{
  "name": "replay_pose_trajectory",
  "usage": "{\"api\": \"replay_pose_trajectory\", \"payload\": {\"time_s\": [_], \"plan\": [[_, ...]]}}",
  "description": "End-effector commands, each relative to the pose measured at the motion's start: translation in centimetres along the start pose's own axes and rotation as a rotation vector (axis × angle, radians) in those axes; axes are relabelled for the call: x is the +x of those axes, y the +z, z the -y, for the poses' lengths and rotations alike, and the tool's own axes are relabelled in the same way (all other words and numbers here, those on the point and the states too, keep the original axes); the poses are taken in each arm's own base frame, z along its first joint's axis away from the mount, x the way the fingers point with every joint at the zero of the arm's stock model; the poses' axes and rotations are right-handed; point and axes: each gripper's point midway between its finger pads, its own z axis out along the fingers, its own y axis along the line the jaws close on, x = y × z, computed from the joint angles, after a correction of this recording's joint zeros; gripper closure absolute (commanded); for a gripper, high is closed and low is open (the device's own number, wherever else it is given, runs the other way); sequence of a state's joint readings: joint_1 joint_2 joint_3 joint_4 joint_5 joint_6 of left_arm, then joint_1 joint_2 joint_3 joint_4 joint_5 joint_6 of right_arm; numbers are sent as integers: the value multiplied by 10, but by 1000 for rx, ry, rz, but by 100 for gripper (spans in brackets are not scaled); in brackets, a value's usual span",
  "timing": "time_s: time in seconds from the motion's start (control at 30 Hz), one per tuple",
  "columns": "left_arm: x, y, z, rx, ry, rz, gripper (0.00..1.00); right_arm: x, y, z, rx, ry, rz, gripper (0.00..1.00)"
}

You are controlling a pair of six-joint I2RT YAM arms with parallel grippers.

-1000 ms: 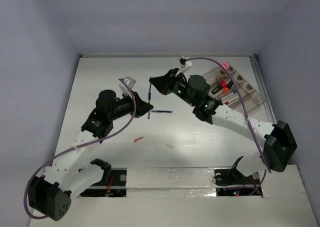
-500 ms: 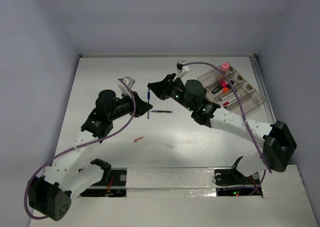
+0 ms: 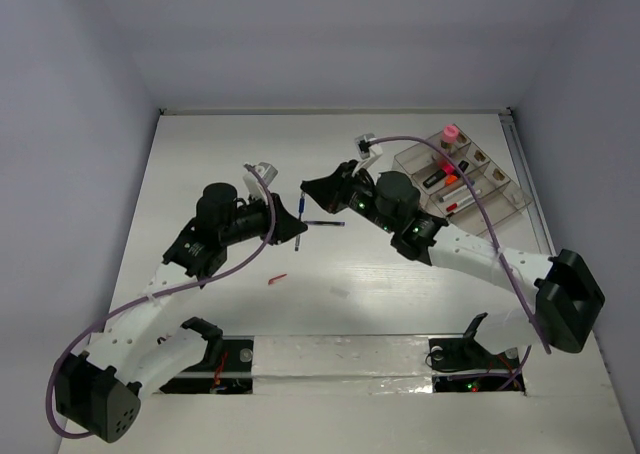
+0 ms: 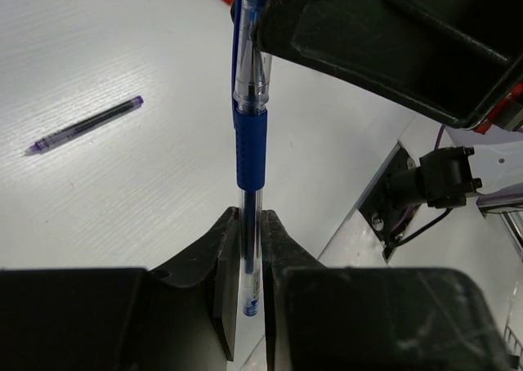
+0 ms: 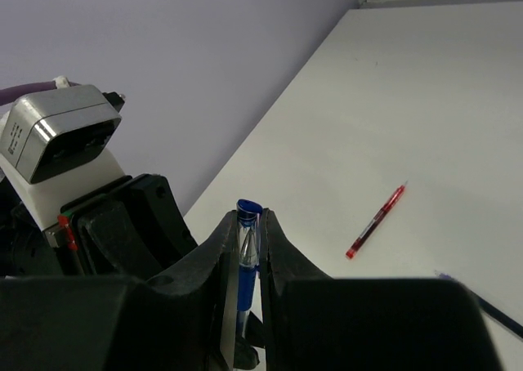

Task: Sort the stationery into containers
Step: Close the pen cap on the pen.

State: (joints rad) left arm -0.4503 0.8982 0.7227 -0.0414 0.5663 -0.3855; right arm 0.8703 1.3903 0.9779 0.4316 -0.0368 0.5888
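A blue pen (image 3: 301, 217) hangs above the table, gripped at both ends. My left gripper (image 4: 249, 224) is shut on its clear lower barrel. My right gripper (image 5: 248, 224) is shut on its capped top end (image 5: 248, 210). The two grippers face each other closely along the blue pen (image 4: 250, 134). On the table lie a thin dark pen (image 3: 325, 222) and a red pen (image 3: 277, 277). The clear containers tray (image 3: 497, 196) stands at the back right and holds markers and pens; a pink-capped bottle (image 3: 451, 134) is at its far end.
The red pen (image 5: 376, 221) lies on open white table toward the near edge from my left gripper. The dark pen (image 4: 82, 126) lies right of the left gripper. Purple cables loop over both arms. Grey walls bound the table on the left, back and right.
Both grippers and the blue pen between them have shifted slightly toward the near edge. Both grips stay as they were.
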Motion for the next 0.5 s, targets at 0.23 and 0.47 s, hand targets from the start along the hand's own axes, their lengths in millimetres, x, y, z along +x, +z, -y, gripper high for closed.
{"api": "replay_pose_trajectory", "payload": {"time_s": [0.23, 0.47], "plan": [[-114, -25, 42, 10, 151, 321, 100, 110, -48, -14, -114, 74, -360, 100], [-148, -29, 66, 51, 160, 390, 100, 137, -64, -17, -139, 120, -415, 100]]}}
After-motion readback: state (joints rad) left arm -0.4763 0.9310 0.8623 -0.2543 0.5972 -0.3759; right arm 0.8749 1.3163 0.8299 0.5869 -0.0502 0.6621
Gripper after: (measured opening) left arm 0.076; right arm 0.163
